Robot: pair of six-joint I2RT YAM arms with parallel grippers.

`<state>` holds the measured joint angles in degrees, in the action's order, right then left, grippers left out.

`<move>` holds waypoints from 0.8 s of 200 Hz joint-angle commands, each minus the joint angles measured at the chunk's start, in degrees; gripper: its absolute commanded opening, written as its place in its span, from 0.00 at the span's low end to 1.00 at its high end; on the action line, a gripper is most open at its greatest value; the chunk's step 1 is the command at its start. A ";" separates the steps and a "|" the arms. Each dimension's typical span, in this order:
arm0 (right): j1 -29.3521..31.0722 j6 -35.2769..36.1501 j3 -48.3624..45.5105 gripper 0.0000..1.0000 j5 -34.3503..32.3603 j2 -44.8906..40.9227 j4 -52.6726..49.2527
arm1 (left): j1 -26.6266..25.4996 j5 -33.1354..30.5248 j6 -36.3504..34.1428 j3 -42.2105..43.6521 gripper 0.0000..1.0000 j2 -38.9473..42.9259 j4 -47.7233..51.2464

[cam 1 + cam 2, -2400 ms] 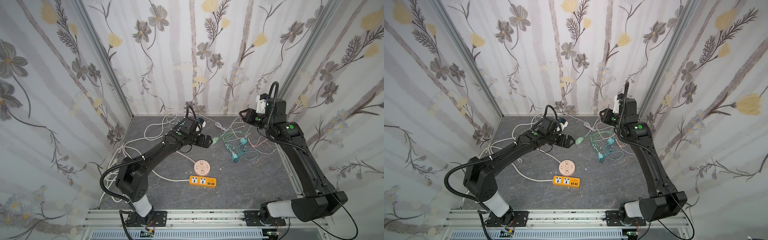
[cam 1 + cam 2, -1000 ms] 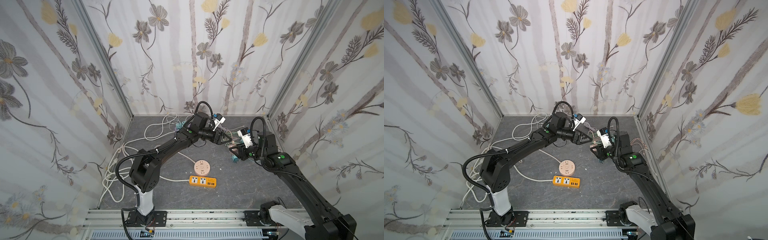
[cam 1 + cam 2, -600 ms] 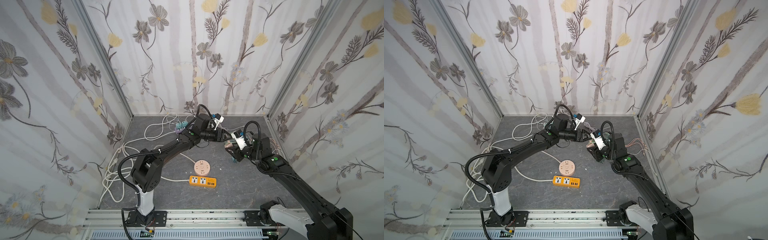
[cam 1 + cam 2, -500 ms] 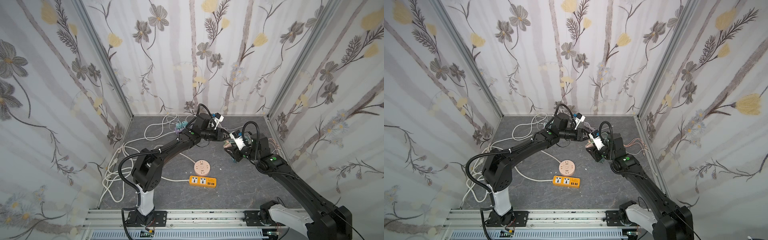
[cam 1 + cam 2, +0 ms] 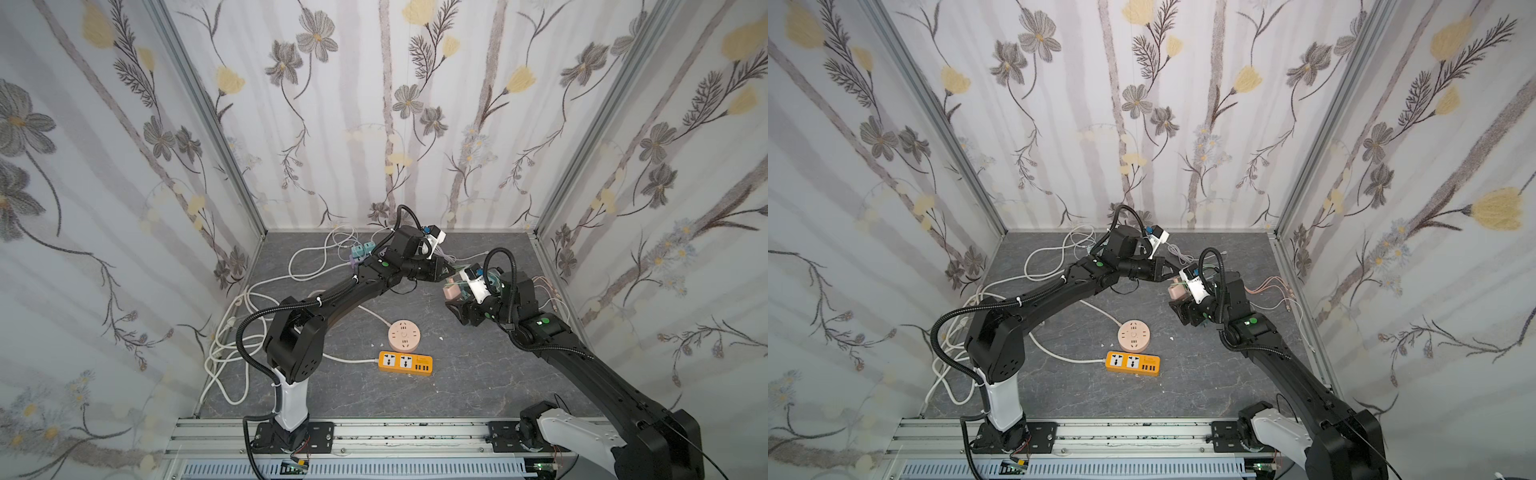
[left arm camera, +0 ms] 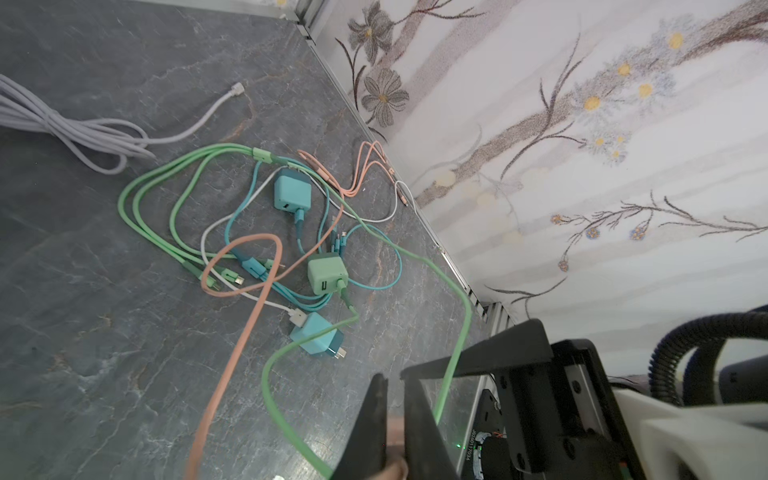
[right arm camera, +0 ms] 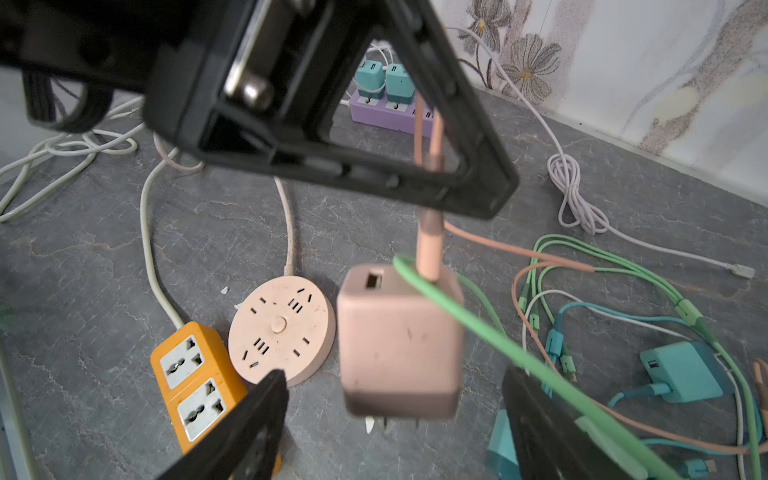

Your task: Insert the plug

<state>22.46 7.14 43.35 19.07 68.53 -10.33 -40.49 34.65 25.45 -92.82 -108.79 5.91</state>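
The pink plug (image 7: 401, 340) is seen hanging above the desk (image 5: 478, 374), prongs down. It is carried by its pink cable (image 7: 430, 249), which is pinched just above it by the left end effector (image 6: 394, 395). The right end effector (image 7: 392, 386) is spread wide, one finger on each side of the plug and neither touching.

A square grip on the plug's flat sides is called for. The green cable (image 7: 457, 311) lying across its top corner should be shed before the round pink socket (image 5: 404, 333), nearer and to the left, is approached.

The desk is grey and marbled, and strewn with cables on the right. Floral-papered walls are seen on three sides.
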 commanded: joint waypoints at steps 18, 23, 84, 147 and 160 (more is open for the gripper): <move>-0.16 -1.82 -4.36 0.99 -1.54 -9.35 -1.29 | 0.72 -2.23 -7.07 -3.19 0.15 -1.72 -2.17; -0.18 -2.23 -4.60 0.99 -1.93 -10.57 -0.90 | 0.75 -1.87 -7.51 -3.67 0.15 -2.00 -2.44; -8.99 10.54 8.02 1.00 -5.78 0.89 -8.24 | 0.71 -1.79 -9.76 -6.69 0.15 -3.26 0.33; -11.30 28.79 12.87 0.98 -4.20 18.15 -13.53 | 1.35 -13.05 -10.05 -7.13 0.46 -7.77 11.41; -11.13 31.45 15.27 0.97 -3.93 21.88 -15.48 | 1.72 -12.19 -8.39 -8.55 0.53 -10.03 12.16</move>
<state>11.14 28.84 55.00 13.80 85.60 -23.00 -39.29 24.62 15.03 -99.50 -116.07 14.02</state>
